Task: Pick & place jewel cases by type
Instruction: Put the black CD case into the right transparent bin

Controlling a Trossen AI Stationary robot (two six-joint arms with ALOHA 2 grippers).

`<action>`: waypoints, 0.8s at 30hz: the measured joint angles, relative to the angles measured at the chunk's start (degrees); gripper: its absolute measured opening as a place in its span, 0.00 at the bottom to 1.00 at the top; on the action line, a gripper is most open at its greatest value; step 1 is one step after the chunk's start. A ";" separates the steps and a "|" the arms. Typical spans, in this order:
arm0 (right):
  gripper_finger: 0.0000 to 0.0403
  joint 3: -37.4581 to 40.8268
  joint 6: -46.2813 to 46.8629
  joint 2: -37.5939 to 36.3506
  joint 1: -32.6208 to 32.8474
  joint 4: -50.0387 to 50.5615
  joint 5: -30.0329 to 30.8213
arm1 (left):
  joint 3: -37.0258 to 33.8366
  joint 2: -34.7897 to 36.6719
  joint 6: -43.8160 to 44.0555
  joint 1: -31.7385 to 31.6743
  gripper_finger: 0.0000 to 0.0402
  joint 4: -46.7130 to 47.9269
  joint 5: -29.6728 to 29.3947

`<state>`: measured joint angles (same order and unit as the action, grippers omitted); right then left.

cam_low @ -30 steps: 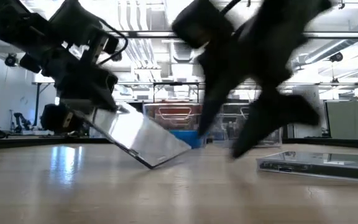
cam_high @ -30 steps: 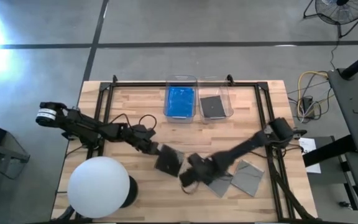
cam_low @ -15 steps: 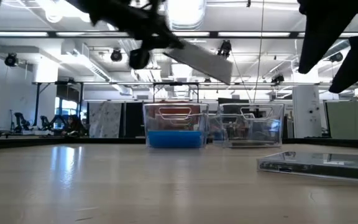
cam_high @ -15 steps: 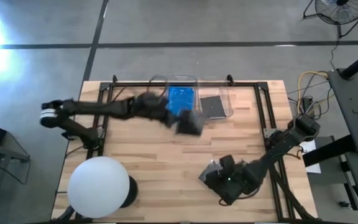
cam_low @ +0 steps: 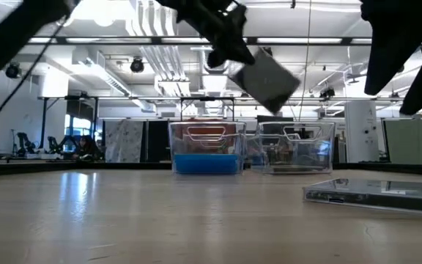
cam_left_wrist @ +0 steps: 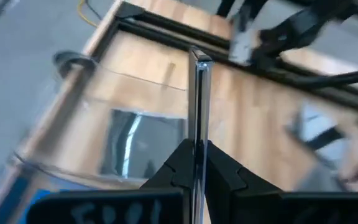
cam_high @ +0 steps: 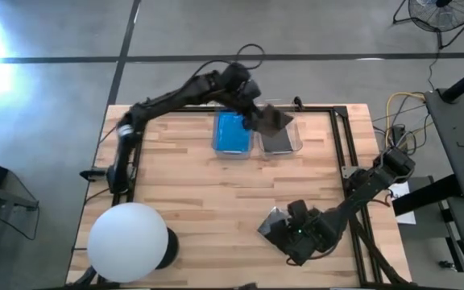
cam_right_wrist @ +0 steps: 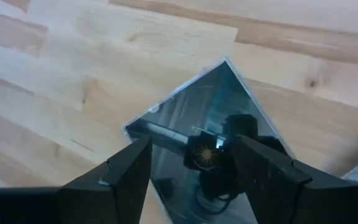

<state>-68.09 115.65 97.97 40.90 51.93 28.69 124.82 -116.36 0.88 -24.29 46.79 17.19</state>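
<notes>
Left tool (cam_high: 256,109): pinched shut on one edge of a thin, square, dark grey plastic jewel case (cam_high: 274,119), holding it tilted in the air above the far edge of the tabletop (cam_high: 192,181).
Blue bin: clear plastic bin (cam_high: 233,131) by the far edge, bright blue jewel cases (cam_high: 232,133) lying flat inside.
Grey bin: second clear plastic bin (cam_high: 279,135) just to its right, a dark grey case (cam_high: 277,141) on its floor; the carried case hangs directly over it.
Right tool (cam_high: 290,235): near the right front corner, fingers (cam_right_wrist: 114,177) half open, empty, poised over a flat grey jewel case (cam_right_wrist: 207,134) on the wood.
Handling: cases look light, stiff, slick and likely brittle; pinch an edge firmly and release low.
</notes>
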 joint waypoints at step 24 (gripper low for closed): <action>0.54 1.22 8.12 -0.07 0.09 -1.65 -0.40 | -1.95 -7.26 -8.50 1.04 0.13 -13.00 -9.47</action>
<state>-66.87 123.77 97.91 40.99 50.28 28.28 122.87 -123.62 -7.62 -23.24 33.79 7.73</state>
